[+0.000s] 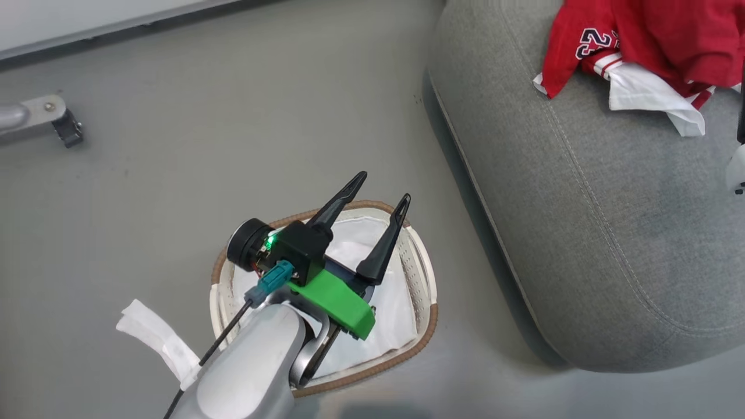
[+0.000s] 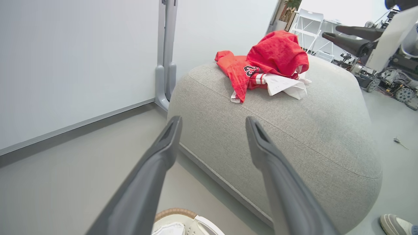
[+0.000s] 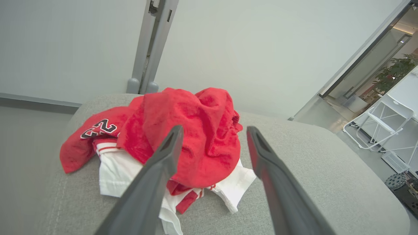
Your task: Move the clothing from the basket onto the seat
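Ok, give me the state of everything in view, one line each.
clothing, heaped on the seat, held by nothing
basket, upright on the floor, white liner inside, no clothing visible
left gripper, open, empty, above the basket
right gripper, open, empty, near the clothing
seat, bearing the clothing

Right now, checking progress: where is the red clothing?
The clothing lies heaped on the seat, at the head view's upper right, apart from the basket on the floor.

Left claw (image 1: pixel 384 187): fingers spread wide, empty, pointing up the head view.
Left forearm (image 1: pixel 256 361): pale grey, rising from the bottom edge.
Right claw (image 3: pixel 212 129): fingers parted, gripping nothing.
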`<state>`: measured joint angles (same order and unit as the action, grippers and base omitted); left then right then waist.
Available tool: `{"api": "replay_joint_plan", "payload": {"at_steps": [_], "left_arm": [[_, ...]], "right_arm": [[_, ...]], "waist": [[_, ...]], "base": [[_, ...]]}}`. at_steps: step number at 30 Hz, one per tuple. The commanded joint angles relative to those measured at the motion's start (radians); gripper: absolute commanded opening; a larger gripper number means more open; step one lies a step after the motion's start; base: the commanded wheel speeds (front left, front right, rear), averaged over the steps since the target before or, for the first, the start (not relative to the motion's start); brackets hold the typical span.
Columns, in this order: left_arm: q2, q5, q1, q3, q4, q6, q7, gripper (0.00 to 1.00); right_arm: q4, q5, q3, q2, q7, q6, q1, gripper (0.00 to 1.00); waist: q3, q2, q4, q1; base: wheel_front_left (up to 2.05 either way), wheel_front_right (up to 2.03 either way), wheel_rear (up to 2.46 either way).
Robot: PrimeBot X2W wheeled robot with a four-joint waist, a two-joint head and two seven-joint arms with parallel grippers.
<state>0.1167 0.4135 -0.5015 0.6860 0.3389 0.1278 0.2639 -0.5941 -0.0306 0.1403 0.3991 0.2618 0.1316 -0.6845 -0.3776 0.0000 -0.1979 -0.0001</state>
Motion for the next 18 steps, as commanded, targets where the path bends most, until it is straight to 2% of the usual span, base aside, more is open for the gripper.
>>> {"api": "replay_joint_plan", "payload": {"at_steps": [1, 8, 18], "left_arm": [[-0.010, -0.005, 0.036, -0.026, -0.001, -0.002, 0.001, 1.00], [-0.045, -0.039, 0.123, -0.158, -0.024, -0.015, 0.001, 1.00], [-0.057, -0.099, 0.255, -0.361, -0.028, -0.063, 0.001, 1.00]], "right_arm": [[-0.006, 0.015, 0.001, -0.002, 0.005, -0.002, -0.001, 1.00], [0.003, 0.041, 0.008, -0.051, 0.005, -0.002, 0.015, 1.00], [0.076, 0.104, -0.001, -0.198, 0.005, -0.002, 0.117, 1.00]], "waist": [[0.081, 0.0000, 0.069, 0.0001], [0.170, 0.0000, 0.158, 0.0001], [0.248, 0.0000, 0.227, 0.0001]], "base": [[0.00, 0.00, 0.00], [0.00, 0.00, 0.00], [0.00, 0.00, 0.00]]}}
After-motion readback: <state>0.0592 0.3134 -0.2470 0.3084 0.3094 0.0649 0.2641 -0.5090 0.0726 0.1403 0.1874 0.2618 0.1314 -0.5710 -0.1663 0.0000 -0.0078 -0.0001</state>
